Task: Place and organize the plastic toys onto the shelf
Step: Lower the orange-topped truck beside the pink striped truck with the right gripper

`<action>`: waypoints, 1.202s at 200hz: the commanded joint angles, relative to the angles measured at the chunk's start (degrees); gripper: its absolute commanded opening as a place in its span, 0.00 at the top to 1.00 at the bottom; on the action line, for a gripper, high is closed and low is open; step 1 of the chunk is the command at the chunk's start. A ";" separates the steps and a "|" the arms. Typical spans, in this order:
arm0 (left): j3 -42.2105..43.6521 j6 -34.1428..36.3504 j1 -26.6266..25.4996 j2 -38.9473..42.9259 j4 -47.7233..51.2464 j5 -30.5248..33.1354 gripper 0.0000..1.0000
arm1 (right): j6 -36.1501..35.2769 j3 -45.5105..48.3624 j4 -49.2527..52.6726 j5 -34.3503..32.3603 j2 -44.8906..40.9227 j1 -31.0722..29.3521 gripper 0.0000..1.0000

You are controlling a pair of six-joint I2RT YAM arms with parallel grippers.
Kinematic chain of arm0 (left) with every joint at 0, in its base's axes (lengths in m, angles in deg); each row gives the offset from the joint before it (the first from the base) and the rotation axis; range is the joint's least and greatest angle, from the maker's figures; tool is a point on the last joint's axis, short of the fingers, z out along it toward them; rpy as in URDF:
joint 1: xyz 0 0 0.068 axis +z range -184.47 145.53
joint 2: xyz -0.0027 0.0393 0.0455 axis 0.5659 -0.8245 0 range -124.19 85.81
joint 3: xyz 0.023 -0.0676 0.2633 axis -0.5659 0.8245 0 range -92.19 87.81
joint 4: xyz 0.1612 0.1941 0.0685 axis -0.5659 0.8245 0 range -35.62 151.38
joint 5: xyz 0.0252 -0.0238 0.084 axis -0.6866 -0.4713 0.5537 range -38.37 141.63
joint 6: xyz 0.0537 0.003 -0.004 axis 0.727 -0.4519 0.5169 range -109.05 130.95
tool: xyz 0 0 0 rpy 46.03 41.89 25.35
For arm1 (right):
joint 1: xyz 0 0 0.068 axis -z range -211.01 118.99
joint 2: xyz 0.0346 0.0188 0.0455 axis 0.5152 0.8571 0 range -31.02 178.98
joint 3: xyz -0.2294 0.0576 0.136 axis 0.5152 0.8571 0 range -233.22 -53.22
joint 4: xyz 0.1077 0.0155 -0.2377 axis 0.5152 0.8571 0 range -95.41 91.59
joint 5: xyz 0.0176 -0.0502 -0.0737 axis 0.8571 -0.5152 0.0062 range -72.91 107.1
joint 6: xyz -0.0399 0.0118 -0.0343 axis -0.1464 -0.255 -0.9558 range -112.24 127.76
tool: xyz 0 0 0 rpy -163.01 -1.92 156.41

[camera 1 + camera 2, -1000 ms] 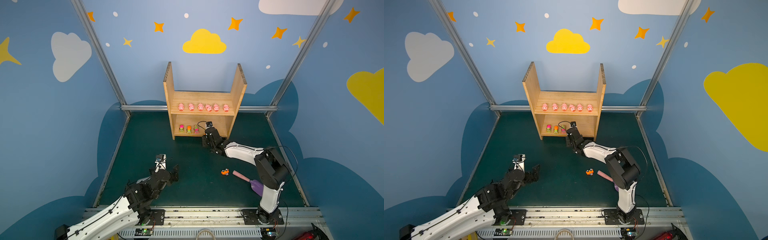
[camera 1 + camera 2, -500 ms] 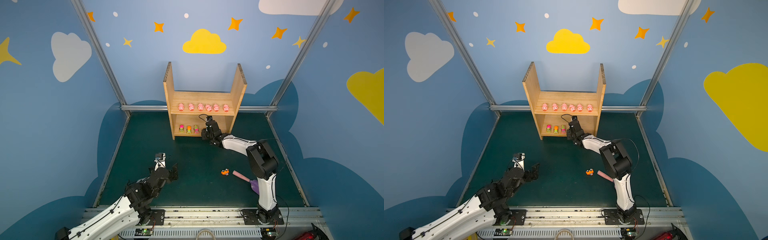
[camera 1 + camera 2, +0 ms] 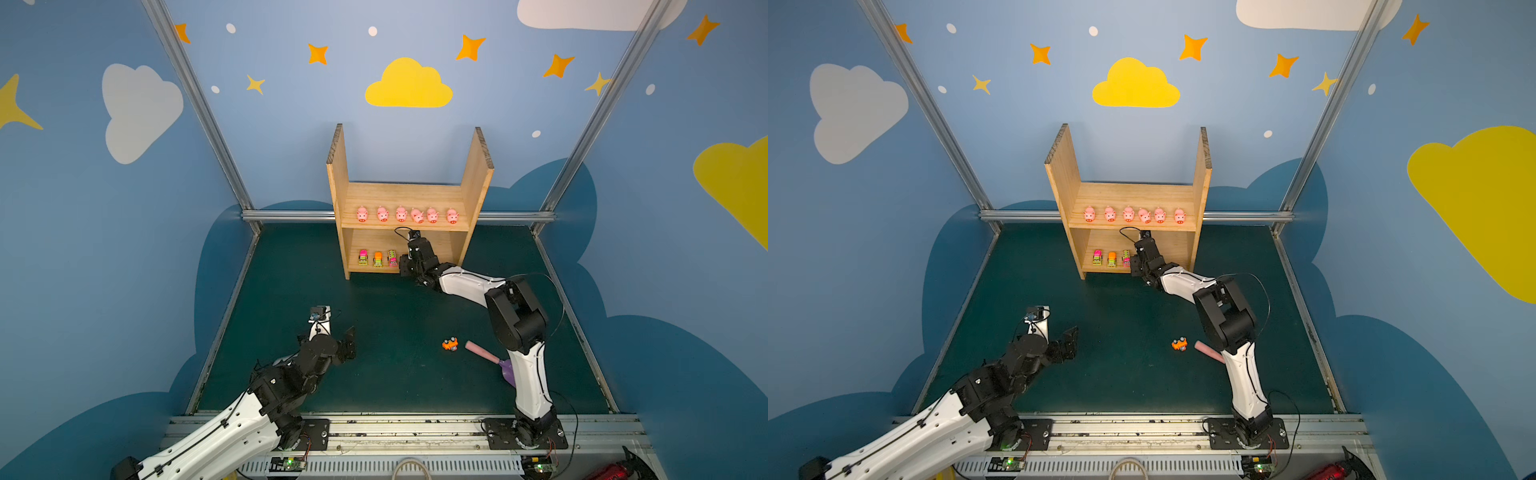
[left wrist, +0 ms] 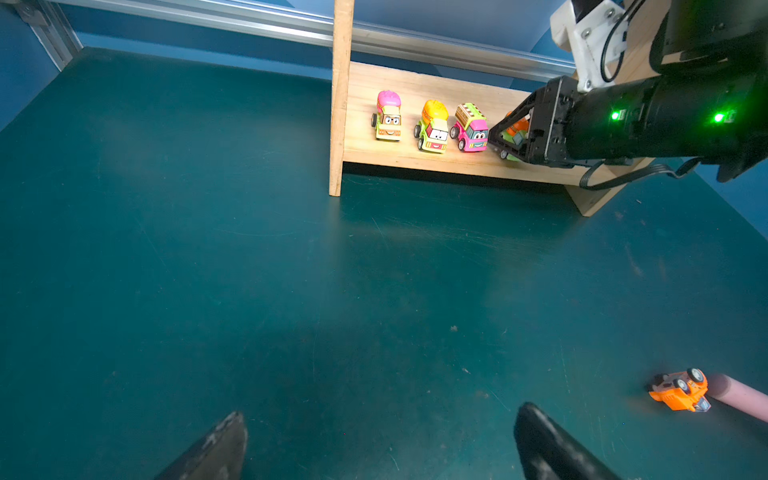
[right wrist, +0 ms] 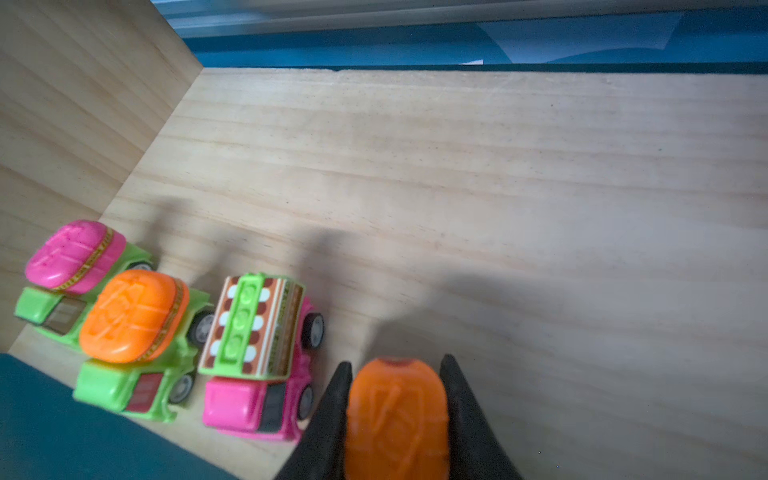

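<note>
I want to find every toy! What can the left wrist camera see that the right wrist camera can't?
Only the left wrist view: a small orange plastic toy car tipped over on the green mat, beside a pink handle. Only the right wrist view: a close-up of the right end effector shut on an orange-domed toy vehicle. Both: three bright plastic toy vehicles in a row on the lower board of the pine wooden shelf.

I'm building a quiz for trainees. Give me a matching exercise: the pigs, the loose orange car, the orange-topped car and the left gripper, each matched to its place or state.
1 pigs
2 loose orange car
3 orange-topped car
4 left gripper

A held by the right gripper
B open, empty
C upper board of the shelf
D on the floor, beside the pink handle

Pairs: 1-C, 2-D, 3-A, 4-B
</note>
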 commanded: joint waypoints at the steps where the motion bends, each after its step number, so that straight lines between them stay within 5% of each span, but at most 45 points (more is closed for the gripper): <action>1: 0.67 0.73 0.36 0.60 -0.03 -0.22 0.00 | -0.19 -2.17 1.25 0.19 1.69 0.59 0.70; 43: 0.67 0.69 0.53 0.65 0.08 -0.67 0.00 | -0.21 -3.02 1.42 0.26 2.59 1.03 0.66; 105: 0.40 0.62 0.80 -0.10 -0.10 -0.86 0.00 | 0.33 -1.87 0.89 0.53 1.49 1.13 0.46; 240: -0.84 -0.34 0.88 2.12 2.35 -2.17 0.00 | 0.95 1.52 -0.29 0.42 -3.46 1.46 0.30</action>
